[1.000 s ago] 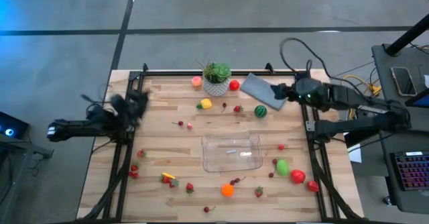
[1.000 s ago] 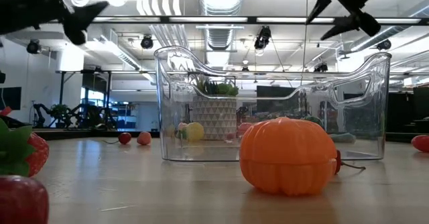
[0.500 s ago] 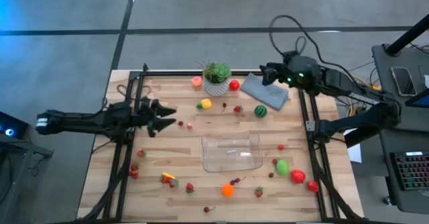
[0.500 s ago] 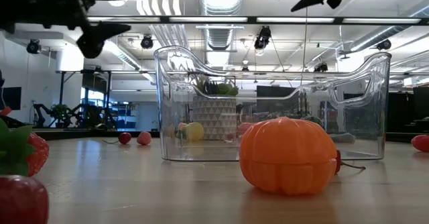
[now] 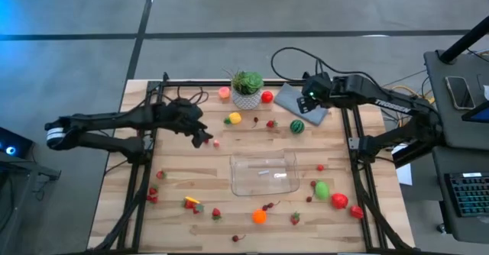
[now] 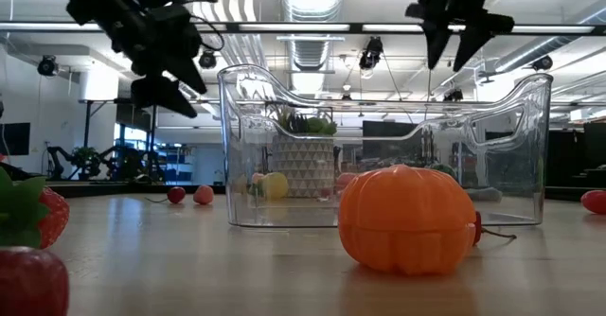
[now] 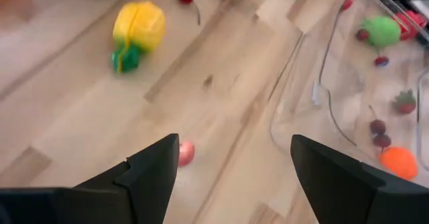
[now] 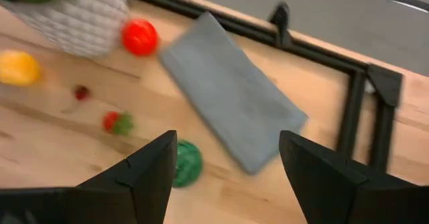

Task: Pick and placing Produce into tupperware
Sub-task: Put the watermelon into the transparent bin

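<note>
Both arms reached inward, left tool (image 5: 205, 137) open above pink fruit (image 5: 216, 143).

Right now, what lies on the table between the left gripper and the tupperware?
In the high view, only a small pink fruit lies just past the left gripper; bare wood runs from there to the tupperware.

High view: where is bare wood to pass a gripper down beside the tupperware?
Bare wood lies left of the tupperware, up to the left gripper and a small pink piece. It is crowded right of the tupperware around the green fruit and tomato, and below by the orange.
</note>
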You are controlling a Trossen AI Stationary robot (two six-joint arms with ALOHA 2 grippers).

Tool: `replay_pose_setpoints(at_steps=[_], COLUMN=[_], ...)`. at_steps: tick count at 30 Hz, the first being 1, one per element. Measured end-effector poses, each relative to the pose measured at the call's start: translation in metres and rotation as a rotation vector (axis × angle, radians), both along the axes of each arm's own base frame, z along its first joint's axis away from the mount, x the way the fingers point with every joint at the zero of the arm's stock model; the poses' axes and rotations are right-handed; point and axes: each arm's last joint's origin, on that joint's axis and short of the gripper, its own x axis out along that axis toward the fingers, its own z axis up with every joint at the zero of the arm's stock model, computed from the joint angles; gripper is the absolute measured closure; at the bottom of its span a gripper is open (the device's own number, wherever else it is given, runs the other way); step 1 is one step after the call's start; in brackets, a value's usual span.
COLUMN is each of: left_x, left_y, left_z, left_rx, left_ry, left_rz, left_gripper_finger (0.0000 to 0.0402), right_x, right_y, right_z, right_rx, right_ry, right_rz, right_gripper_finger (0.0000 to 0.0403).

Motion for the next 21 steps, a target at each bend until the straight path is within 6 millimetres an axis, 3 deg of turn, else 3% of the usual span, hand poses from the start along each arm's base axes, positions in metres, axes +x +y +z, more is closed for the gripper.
replay_pose_setpoints(at_steps=[9,16,21], left_x=[0.025,0.022,0.02], left_y=[0.007,0.007,0.006], left_z=[0.023,0.019,0.02], left_rx=[0.007,0.064,-0.018], left_ry=[-0.118,-0.081,-0.087], left_rz=[0.012,-0.05,0.001], left_gripper_finger=[0.013,0.013,0.013], right_x=[0.001,0.001,0.005], right_y=[-0.001,0.002,0.001], right_z=[-0.003,-0.002,-0.01], right_rx=[0.002,0.014,0.107], right_ry=[0.036,0.046,0.059], right_rz=[0.0,0.07,0.12], right_gripper_finger=[0.0149,0.0149,0.0149])
